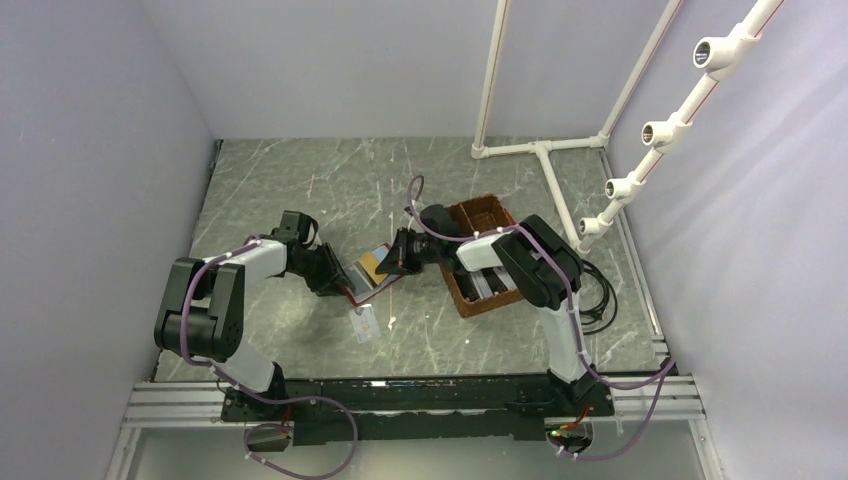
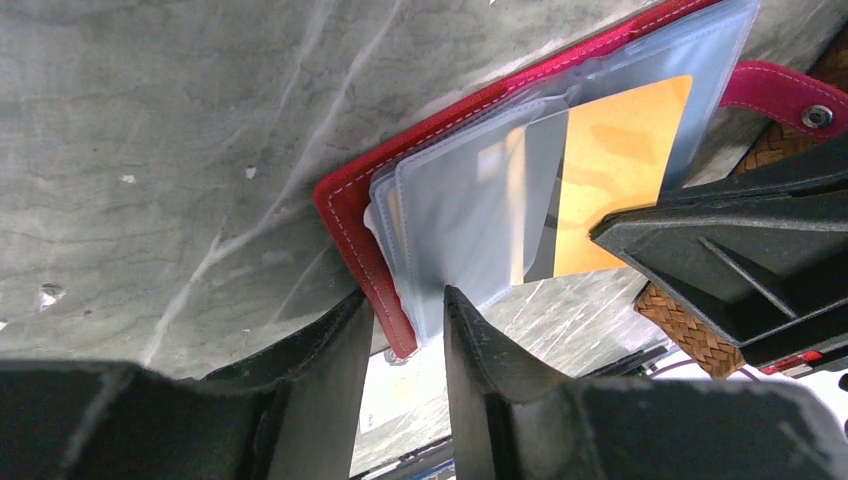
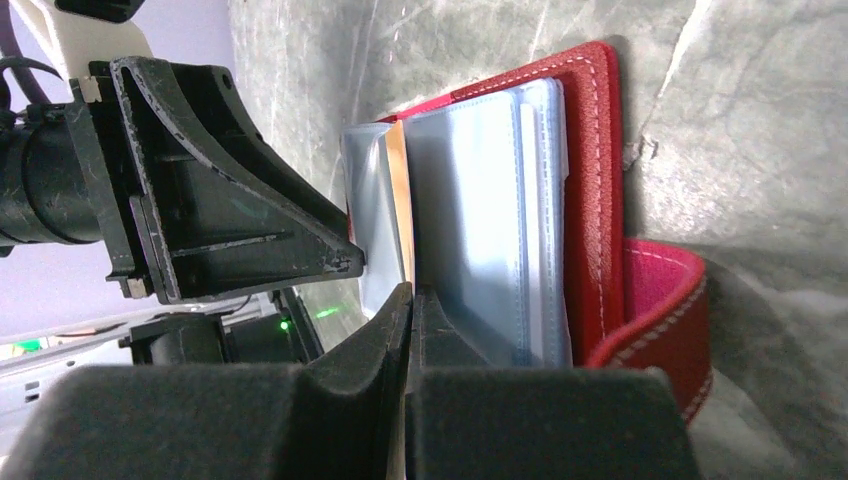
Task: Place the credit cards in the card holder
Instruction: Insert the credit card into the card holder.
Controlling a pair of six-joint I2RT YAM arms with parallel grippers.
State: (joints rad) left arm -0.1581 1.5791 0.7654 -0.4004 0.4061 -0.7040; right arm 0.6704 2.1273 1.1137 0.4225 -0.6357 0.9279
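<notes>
The dark red card holder (image 1: 383,283) is open and lying on the table, its clear plastic sleeves (image 2: 470,215) fanned out. My left gripper (image 2: 405,320) is part open around its lower corner, red cover (image 2: 345,215) and sleeves between the fingers. My right gripper (image 3: 410,295) is shut on the edge of a tan-orange card (image 2: 620,165), which lies partly inside a sleeve. The card's thin edge shows in the right wrist view (image 3: 398,200), next to the red cover (image 3: 595,180) and snap tab (image 3: 655,310). A white card (image 1: 364,322) lies flat on the table below the holder.
A brown woven compartment basket (image 1: 470,300) stands just right of the right gripper, with things in it. It also shows in the left wrist view (image 2: 690,335). White pipe frames (image 1: 545,160) stand at the back right. Cables (image 1: 600,290) lie beside the basket.
</notes>
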